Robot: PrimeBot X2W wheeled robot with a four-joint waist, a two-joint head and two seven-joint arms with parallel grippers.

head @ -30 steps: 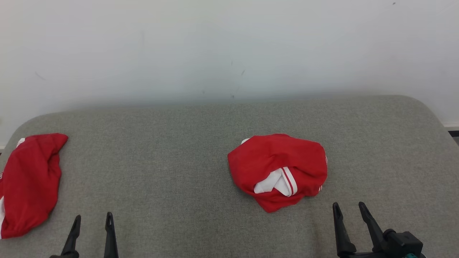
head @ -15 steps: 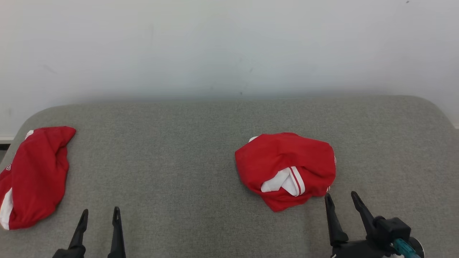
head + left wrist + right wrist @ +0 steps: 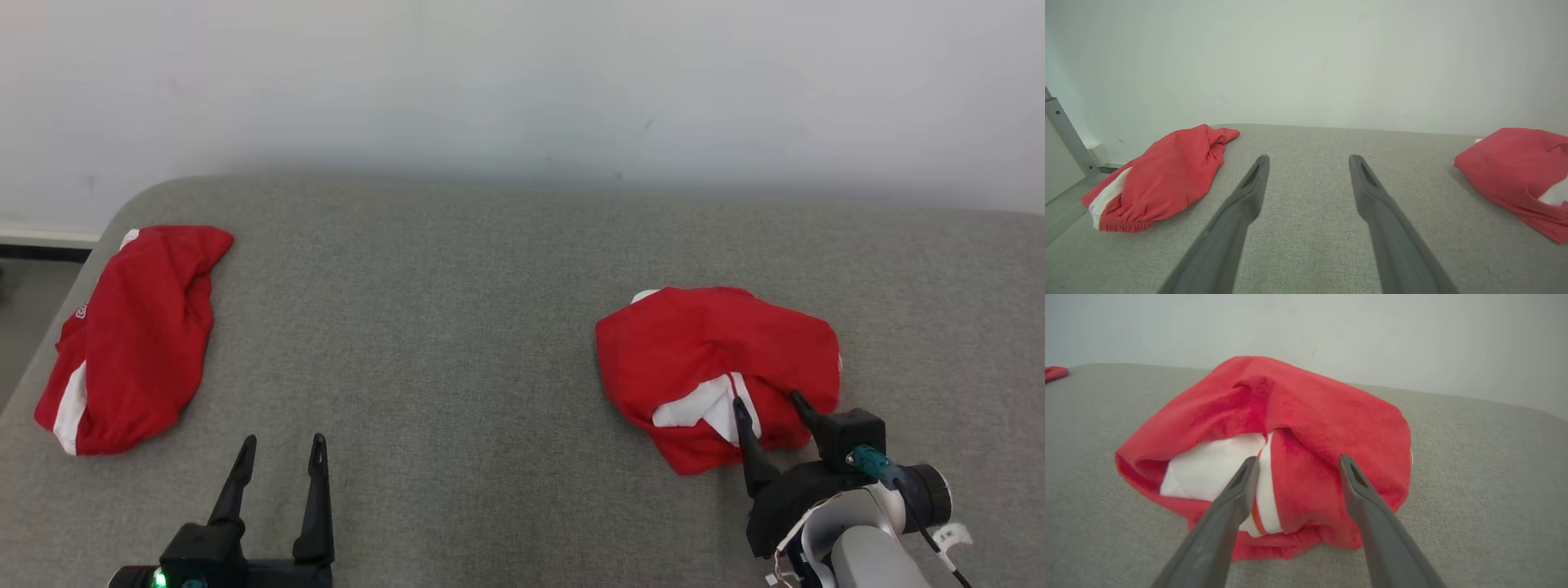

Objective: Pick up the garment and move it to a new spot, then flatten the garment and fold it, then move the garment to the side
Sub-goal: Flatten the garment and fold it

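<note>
A crumpled red garment [image 3: 718, 351] with a white striped band lies right of centre on the grey padded surface [image 3: 457, 327]. My right gripper [image 3: 766, 400] is open, its fingertips over the garment's near edge, straddling the fold beside the white band. In the right wrist view the garment [image 3: 1310, 400] lies just beyond the right gripper [image 3: 1299, 459], and nothing is pinched. My left gripper [image 3: 283, 441] is open above bare surface at the lower left, well apart from the cloth. The left wrist view shows the left gripper [image 3: 1308, 159] with the garment [image 3: 1515, 171] at its far right.
A second red garment [image 3: 135, 335] with white trim lies near the surface's left edge, also seen in the left wrist view [image 3: 1163, 175]. A pale wall [image 3: 522, 82] stands behind. The surface rounds off at the far left, with floor [image 3: 33, 286] beyond.
The camera has turned, shifting the whole picture. My right gripper has moved forward from short of the garment to over its near edge, still open. The left gripper keeps its pose.
</note>
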